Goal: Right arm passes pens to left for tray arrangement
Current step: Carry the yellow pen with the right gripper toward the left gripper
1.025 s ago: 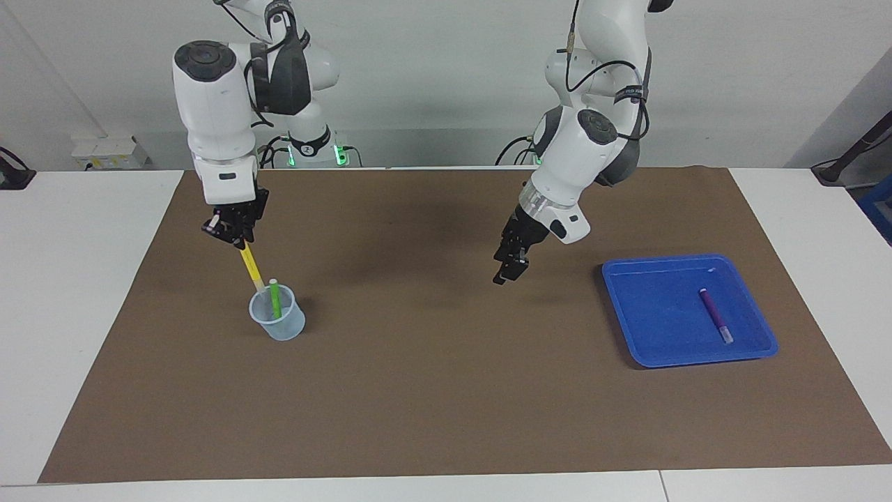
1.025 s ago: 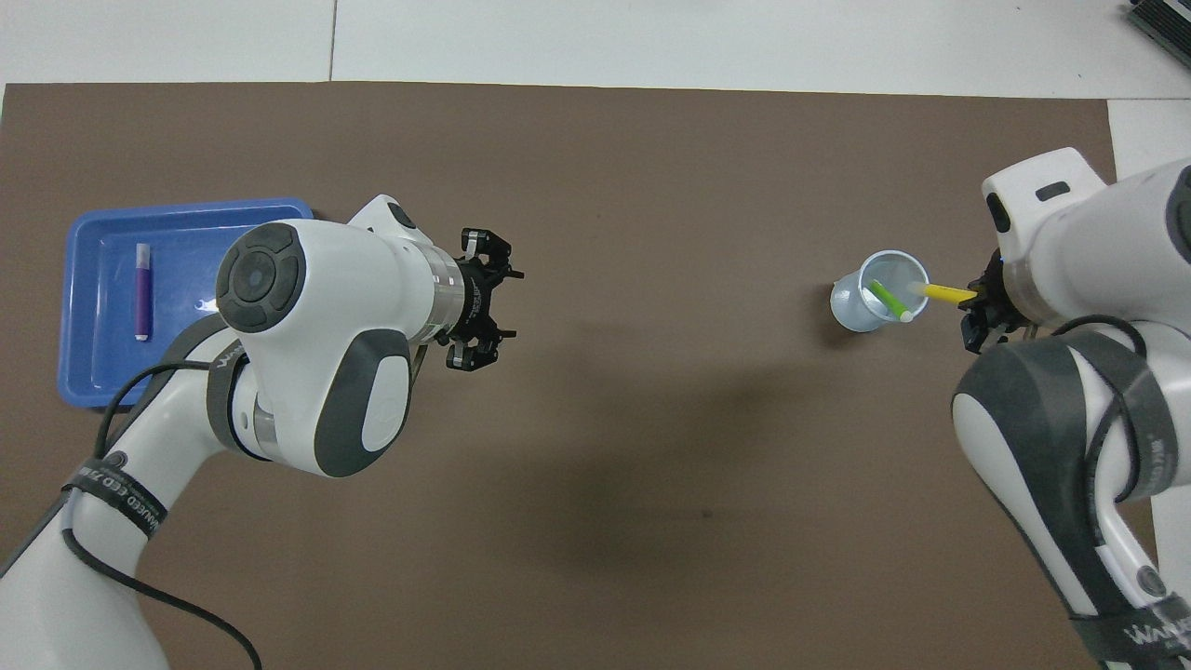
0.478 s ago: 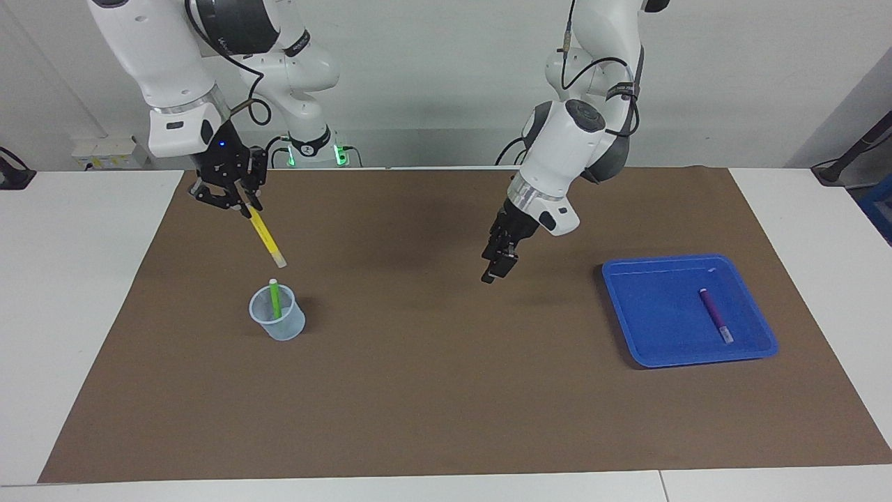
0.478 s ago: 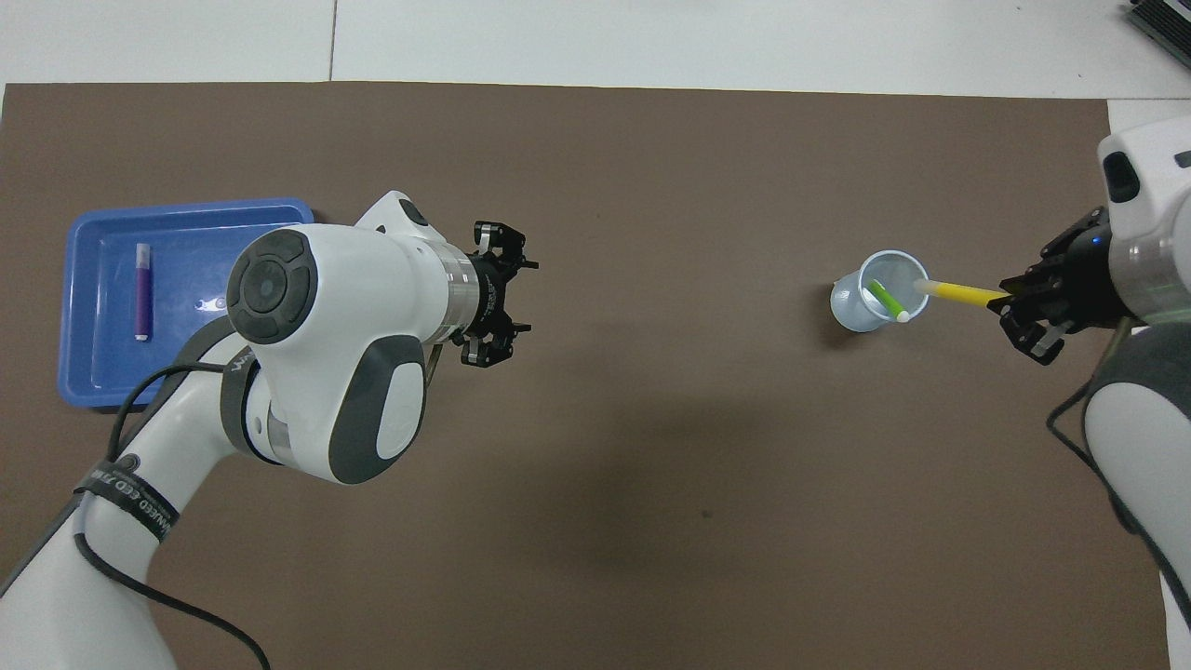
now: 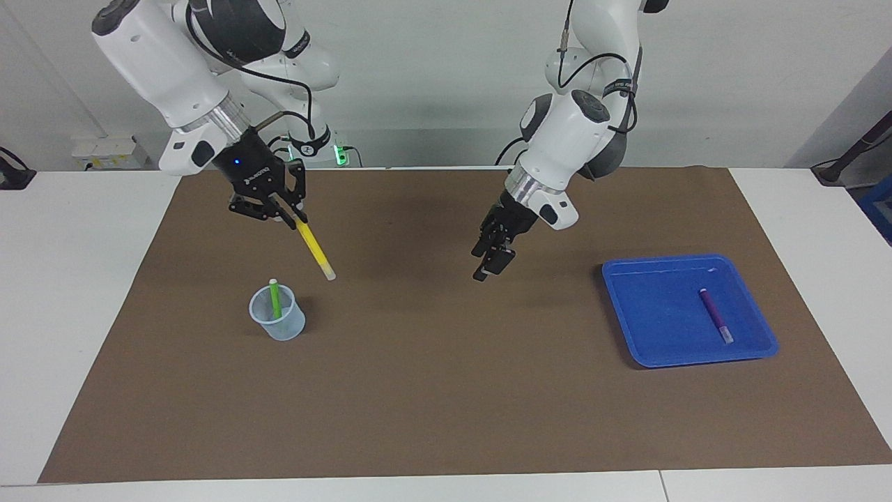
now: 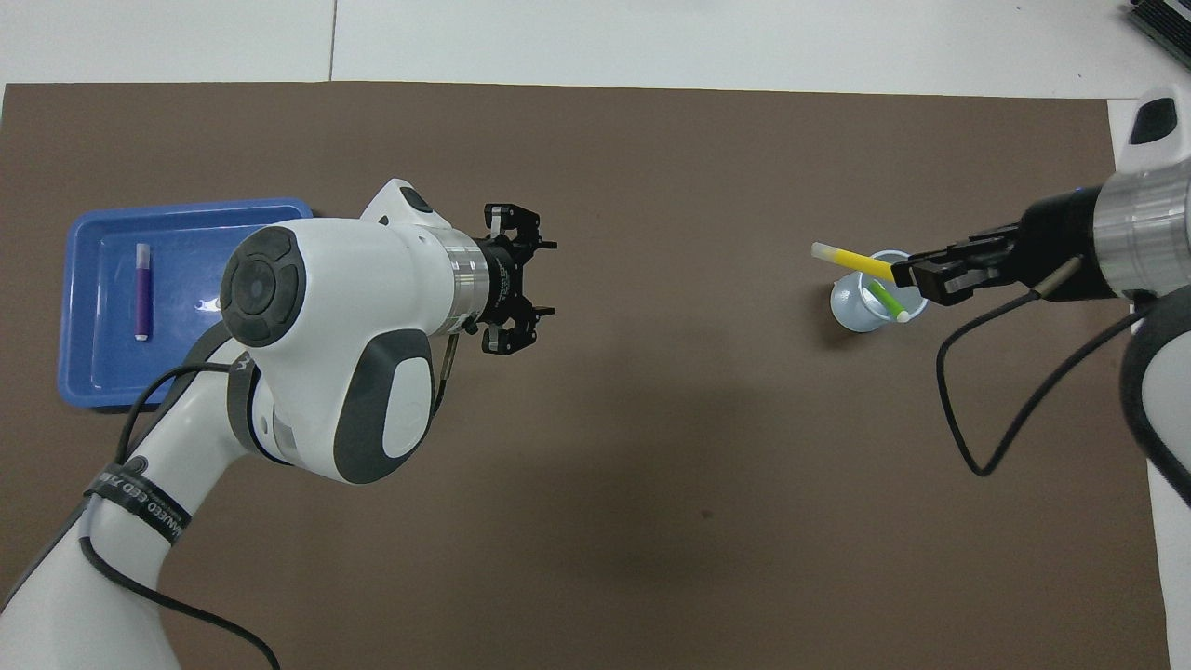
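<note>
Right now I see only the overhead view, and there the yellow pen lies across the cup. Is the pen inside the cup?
Observer: No. The right gripper holds the yellow pen slanted in the air, and its lower tip hangs clear of the cup.
Operator: Does the left gripper touch the mat?
Observer: No. The left gripper hangs above the mat, over the bare stretch between the cup and the tray.
</note>
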### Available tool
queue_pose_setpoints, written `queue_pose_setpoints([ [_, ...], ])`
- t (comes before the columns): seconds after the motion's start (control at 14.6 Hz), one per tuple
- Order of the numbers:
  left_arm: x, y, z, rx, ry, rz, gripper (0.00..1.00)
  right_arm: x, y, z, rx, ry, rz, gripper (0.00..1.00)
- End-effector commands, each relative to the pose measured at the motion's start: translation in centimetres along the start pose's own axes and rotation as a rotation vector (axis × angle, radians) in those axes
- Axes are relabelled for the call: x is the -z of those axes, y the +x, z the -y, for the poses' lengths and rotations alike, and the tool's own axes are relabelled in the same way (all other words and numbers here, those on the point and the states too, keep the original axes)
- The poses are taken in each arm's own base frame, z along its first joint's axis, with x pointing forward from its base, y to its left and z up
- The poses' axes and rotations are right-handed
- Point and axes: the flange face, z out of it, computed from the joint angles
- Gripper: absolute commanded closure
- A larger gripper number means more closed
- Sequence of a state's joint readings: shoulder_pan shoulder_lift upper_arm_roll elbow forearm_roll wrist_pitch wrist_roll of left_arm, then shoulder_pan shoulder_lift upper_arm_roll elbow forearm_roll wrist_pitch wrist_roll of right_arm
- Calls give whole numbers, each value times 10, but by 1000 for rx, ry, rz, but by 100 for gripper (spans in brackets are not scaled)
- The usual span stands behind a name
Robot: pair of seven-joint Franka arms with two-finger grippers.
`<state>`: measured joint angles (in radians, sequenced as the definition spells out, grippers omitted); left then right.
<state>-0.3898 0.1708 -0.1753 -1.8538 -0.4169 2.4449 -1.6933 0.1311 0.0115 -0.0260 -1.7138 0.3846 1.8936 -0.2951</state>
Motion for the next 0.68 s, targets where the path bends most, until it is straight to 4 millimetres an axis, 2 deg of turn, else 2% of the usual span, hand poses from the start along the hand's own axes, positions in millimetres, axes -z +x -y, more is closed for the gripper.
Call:
queue_pose_setpoints([
  [0.0,-5,-18,0,33,-21,45,28,-23,18,22,-163,73,-49,89],
  [0.2,0,-41,-1,49,-70,93,28,-42,29,47,-291,137,-78,89],
  [0.34,-4,-52,-1,46,-97,108,28,-60,35,75,-370,149,-90,89],
  [0.48,-5,-68,1,38,-131,127,29,-87,40,111,-444,160,-99,89],
  [0.61,-10,-82,6,19,-161,141,31,-98,41,120,-468,162,-102,89],
])
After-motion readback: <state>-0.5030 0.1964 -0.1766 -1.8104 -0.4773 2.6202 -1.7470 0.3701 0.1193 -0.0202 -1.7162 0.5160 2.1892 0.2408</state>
